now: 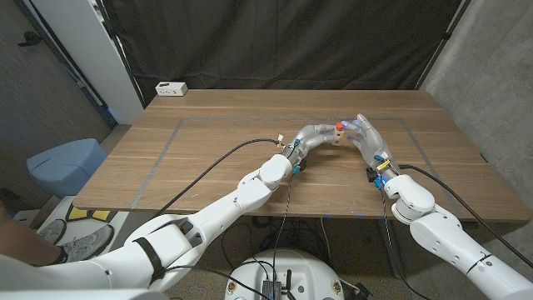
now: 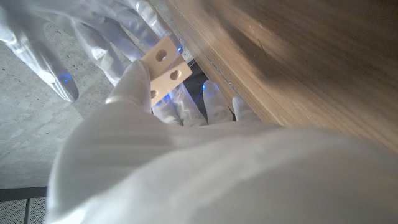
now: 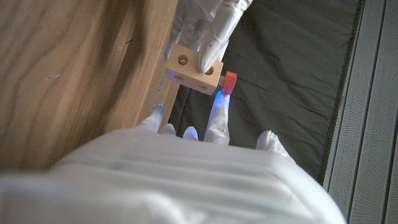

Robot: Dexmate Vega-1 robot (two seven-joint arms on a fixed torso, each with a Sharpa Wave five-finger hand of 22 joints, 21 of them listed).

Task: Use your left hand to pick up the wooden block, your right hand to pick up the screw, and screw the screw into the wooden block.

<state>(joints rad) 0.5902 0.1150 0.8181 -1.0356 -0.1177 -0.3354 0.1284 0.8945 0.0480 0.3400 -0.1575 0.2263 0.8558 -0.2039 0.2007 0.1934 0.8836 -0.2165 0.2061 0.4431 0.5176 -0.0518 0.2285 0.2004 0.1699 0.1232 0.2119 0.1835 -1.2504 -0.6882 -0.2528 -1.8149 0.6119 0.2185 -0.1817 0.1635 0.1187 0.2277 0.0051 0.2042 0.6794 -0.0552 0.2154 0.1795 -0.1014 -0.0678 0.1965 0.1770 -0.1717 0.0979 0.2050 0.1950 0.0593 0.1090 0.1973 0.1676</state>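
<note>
Centrally, toward twelve o'clock on table [image 1: 208, 158]: wooden block [image 3: 193, 70], pinched in left hand [image 1: 312, 137]; red-headed screw [image 3: 229, 81] against its side, held by right hand [image 1: 366, 137]; both raised.

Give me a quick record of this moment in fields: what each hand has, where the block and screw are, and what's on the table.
left hand: holds the wooden block, raised above the table
right hand: pinches the red-headed screw beside the block
block: pale, with round holes in its faces
screw vs block: close together; whether it has entered a hole cannot be told
table: wooden, with a white box at its far left corner
</note>
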